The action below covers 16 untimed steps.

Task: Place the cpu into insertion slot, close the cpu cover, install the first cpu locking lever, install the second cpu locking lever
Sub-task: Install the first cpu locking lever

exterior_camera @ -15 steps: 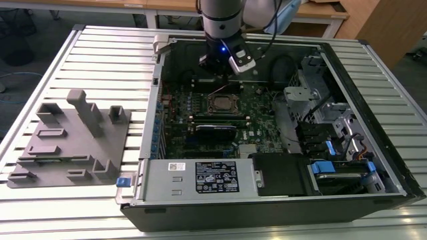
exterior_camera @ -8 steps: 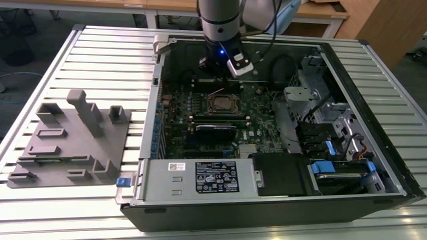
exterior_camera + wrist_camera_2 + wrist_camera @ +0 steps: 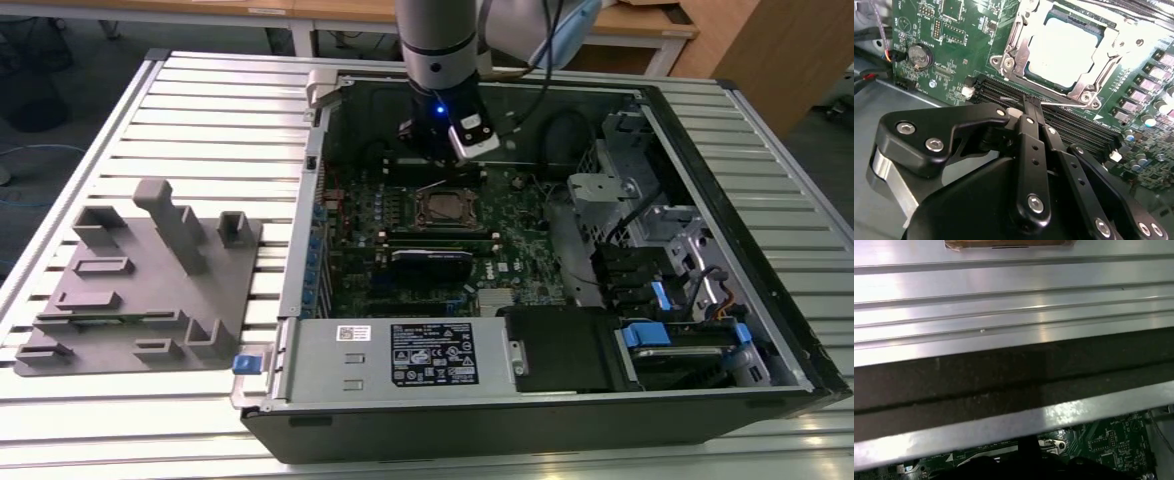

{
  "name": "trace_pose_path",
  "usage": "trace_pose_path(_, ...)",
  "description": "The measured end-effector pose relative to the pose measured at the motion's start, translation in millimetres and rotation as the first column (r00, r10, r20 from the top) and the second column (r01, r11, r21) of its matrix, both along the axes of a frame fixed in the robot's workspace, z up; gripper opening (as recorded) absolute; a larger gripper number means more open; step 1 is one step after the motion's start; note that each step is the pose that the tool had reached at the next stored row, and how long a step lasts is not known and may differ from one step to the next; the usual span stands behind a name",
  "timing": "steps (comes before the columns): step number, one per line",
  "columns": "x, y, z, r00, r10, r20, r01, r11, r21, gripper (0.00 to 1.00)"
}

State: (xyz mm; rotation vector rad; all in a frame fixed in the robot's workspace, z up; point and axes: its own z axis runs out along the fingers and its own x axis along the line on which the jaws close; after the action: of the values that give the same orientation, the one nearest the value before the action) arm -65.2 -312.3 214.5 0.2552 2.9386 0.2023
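Note:
The cpu point(image 3: 1064, 50) lies flat in the insertion slot point(image 3: 445, 207) on the green board, its pale metal top showing through the window of the cpu cover point(image 3: 1016, 47). The silvery cover frame lies down over the chip. My gripper point(image 3: 1029, 106) hangs just off the socket's edge, over the black memory slots, its black fingers point(image 3: 1029, 150) shut together with nothing between them. In the exterior view my gripper point(image 3: 438, 160) is inside the open computer case, just beyond the socket. How the locking levers stand is unclear.
The open computer case point(image 3: 747, 250) lies on a slatted aluminium table point(image 3: 200, 110). Long black memory slots point(image 3: 1074, 127) run beside the socket and a coin battery point(image 3: 919, 55) sits nearby. A grey fixture block point(image 3: 147, 280) stands at the exterior view's left. The case wall point(image 3: 1004, 375) is close.

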Motion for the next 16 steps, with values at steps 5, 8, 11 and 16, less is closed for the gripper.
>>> trace_pose_path(5,0.0,2.5,-3.5,0.9997,-0.026,0.0000,0.026,0.9997,0.0001,0.11)
trace_pose_path(8,0.0,4.6,-4.9,0.9995,-0.031,0.0001,0.031,0.9995,0.0000,0.11)
trace_pose_path(11,0.0,5.8,-6.4,0.9992,-0.041,0.0002,0.041,0.9992,0.0002,0.11)
trace_pose_path(16,0.0,6.2,-7.2,0.9986,-0.053,0.0000,0.053,0.9986,0.0000,0.11)
